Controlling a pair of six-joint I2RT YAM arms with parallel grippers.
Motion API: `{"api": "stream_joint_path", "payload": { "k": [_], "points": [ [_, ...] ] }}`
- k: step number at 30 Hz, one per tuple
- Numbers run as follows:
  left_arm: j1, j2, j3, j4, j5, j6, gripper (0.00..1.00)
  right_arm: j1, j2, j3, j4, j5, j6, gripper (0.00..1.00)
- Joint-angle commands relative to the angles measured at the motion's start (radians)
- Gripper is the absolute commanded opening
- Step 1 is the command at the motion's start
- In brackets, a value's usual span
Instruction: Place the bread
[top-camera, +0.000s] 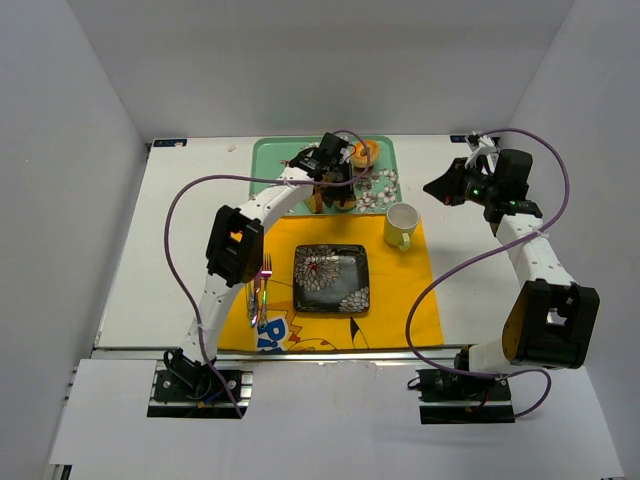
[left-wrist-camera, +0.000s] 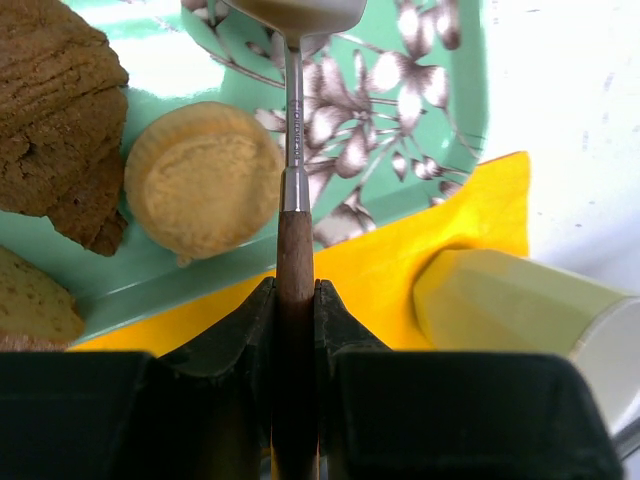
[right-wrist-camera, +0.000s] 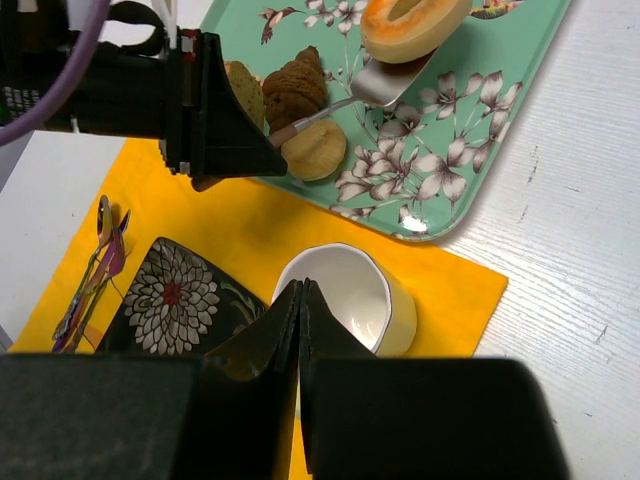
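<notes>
The bread (right-wrist-camera: 415, 25), a golden orange ring (top-camera: 365, 152), is over the far end of the green flowered tray (right-wrist-camera: 470, 130); from above it shows beside the left wrist. My left gripper (left-wrist-camera: 295, 290) is shut on the wooden handle of a metal server (left-wrist-camera: 295, 250). The server's blade (right-wrist-camera: 385, 85) is under the ring, holding it up over the tray. My right gripper (right-wrist-camera: 301, 290) (top-camera: 440, 187) is shut with nothing in it, hovering over the bare table, right of the tray.
A round tan bun (left-wrist-camera: 205, 180) and a brown loaf piece (left-wrist-camera: 55, 110) sit on the tray near the server. On the yellow mat (top-camera: 420, 300) lie a black flowered plate (top-camera: 331, 278), the yellow mug (top-camera: 402, 225) and a fork (top-camera: 262, 290).
</notes>
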Motion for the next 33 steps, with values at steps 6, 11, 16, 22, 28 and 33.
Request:
{"api": "stream_joint_path", "payload": {
  "k": [6,11,16,22,28,33],
  "points": [
    [-0.010,-0.199,-0.018,0.033,0.002,0.028,0.00,-0.005,-0.023,-0.005,0.036,-0.024,0.002,0.04],
    [-0.018,-0.271,-0.107,0.031,-0.012,0.057,0.00,-0.005,-0.023,-0.008,0.030,-0.024,-0.010,0.04],
    [-0.031,-0.413,-0.260,0.065,-0.020,0.080,0.00,-0.005,-0.024,-0.010,0.024,-0.041,-0.039,0.04],
    [-0.053,-0.613,-0.496,0.117,-0.017,0.109,0.00,-0.005,-0.024,-0.002,0.004,-0.087,-0.101,0.04],
    [-0.076,-0.810,-0.766,0.175,-0.009,0.140,0.00,-0.003,-0.017,0.027,-0.046,-0.180,-0.199,0.05],
    [-0.113,-1.017,-0.967,0.211,-0.046,0.149,0.00,-0.005,-0.011,0.042,-0.071,-0.210,-0.225,0.06]
  ]
}}
